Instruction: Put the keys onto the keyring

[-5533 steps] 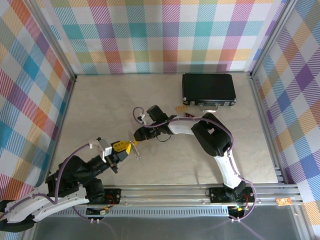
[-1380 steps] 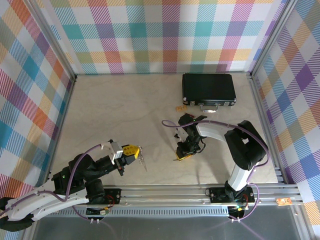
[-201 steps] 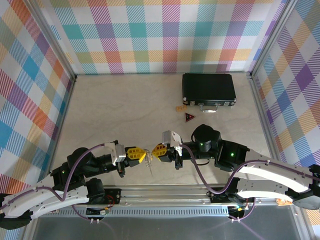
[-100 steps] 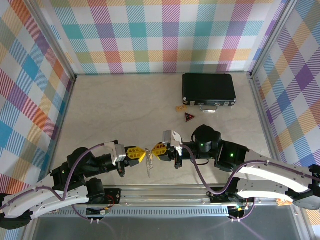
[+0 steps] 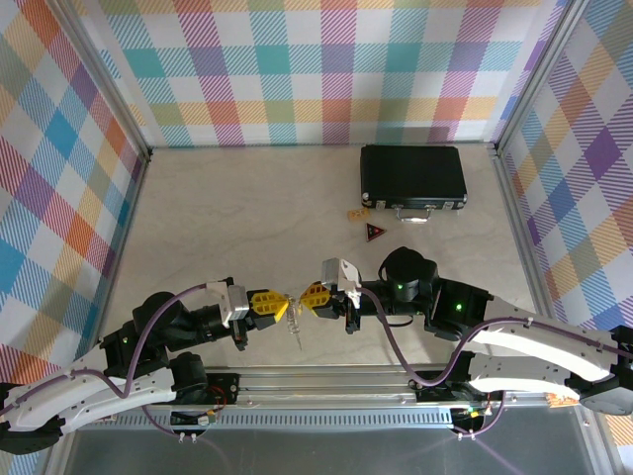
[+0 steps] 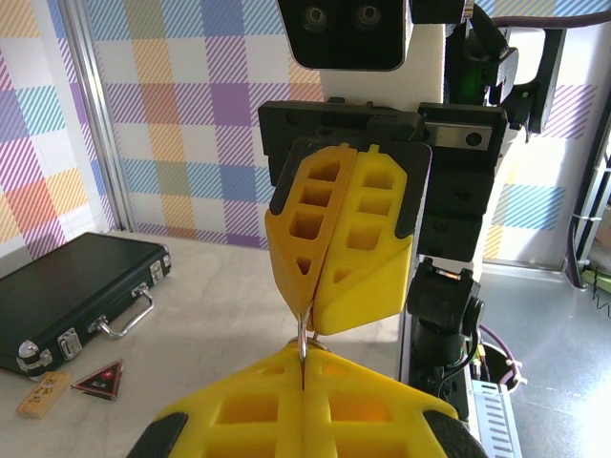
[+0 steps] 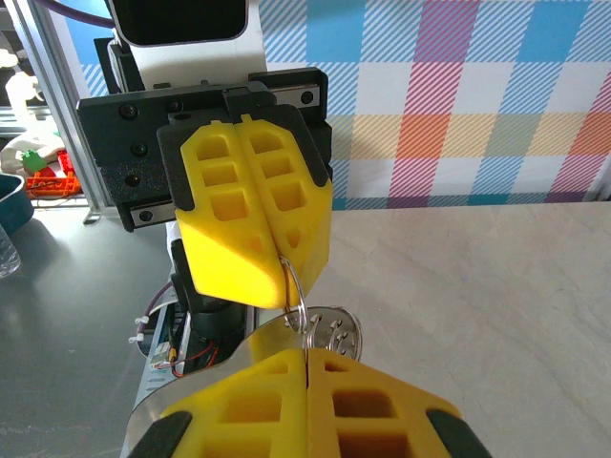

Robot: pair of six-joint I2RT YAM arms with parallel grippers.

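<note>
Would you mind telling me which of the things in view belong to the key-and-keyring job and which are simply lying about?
In the job: keyring, pinched by the left gripper; key, held by the right gripper.
Lying about: black case, tan tag, dark red triangular tag.

A pale marbled table (image 5: 247,218) fills the middle of the top view. A closed black case (image 5: 412,178) lies at its upper right. Just below the case's left end sit a small tan tag (image 5: 356,214) and a dark red triangular tag (image 5: 375,233), close together.
</note>
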